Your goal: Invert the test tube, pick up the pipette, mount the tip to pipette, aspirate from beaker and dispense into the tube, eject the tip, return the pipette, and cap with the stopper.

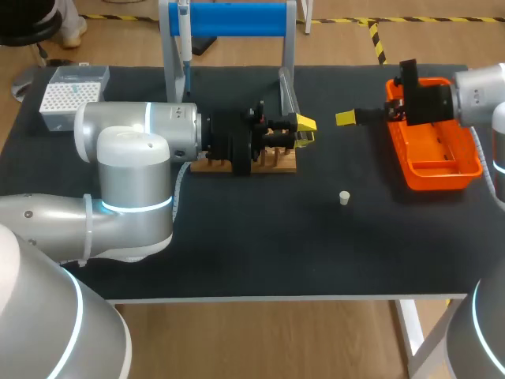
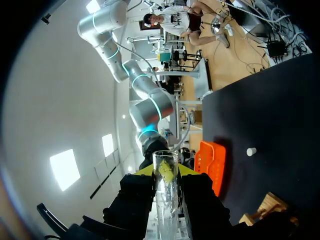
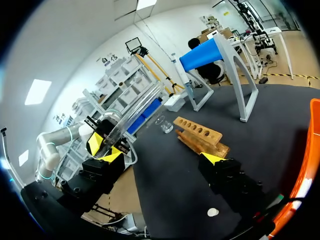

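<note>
My left gripper (image 1: 304, 130) hangs over the right end of the wooden tube rack (image 1: 245, 164), shut on a clear test tube (image 2: 166, 192) that stands out past its yellow tips with the open mouth away from the wrist. My right gripper (image 1: 347, 118) is open wide just to the right of it, level with the left rim of the orange tray (image 1: 438, 178); nothing is between its fingers (image 3: 212, 159). In the right wrist view the tube (image 3: 140, 107) slants just beyond one of my own fingertips. The white stopper (image 1: 344, 197) lies on the mat. The pipette (image 1: 183, 35) hangs on the blue stand (image 1: 229, 20).
A tip box (image 1: 71, 95) sits at the back left corner. A small clear glass vessel (image 3: 164, 125) stands at the far end of the rack (image 3: 200, 134). The stand's legs flank the rack at the back. Bare mat spreads in front around the stopper (image 3: 213, 212).
</note>
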Robot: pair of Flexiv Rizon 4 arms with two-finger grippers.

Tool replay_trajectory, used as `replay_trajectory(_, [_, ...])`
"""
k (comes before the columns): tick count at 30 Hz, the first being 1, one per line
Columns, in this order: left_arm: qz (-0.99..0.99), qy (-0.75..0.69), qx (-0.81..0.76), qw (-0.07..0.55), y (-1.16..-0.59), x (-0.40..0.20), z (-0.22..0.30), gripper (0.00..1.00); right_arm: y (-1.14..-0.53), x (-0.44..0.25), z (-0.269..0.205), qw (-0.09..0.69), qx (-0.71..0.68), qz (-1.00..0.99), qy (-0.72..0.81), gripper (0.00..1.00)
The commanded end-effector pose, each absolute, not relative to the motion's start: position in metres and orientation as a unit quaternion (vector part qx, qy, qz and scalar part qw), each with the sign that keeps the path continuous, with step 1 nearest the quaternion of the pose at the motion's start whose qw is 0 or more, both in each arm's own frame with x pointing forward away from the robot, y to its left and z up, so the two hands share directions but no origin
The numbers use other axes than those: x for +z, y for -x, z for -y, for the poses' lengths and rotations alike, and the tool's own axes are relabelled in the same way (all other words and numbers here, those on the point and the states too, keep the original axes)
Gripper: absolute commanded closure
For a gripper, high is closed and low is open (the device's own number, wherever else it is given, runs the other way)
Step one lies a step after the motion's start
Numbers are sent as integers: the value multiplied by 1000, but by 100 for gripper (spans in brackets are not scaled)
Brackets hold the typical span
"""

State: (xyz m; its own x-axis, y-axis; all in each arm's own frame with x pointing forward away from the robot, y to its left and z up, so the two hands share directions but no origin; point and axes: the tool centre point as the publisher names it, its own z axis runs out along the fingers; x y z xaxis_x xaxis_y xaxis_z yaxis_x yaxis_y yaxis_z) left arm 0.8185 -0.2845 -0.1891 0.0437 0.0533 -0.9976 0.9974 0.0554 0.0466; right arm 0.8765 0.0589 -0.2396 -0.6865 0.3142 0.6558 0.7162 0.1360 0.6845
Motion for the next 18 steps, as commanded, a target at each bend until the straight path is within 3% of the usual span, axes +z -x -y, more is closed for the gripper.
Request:
replay_trajectory(1, [-514,-509,-461,514,-819,-190,285,100,-876,-242,-58,169,-554,741,340,0])
replay_trajectory(7, [-514,-509,-461,514,-819,-190,285,100,-882,-259,-62,83,-535,796,273,0])
replay_trajectory(18, [-514,-509,-461,514,-819,-190,285,100,-885,-282,-76,15,-512,841,173,0])
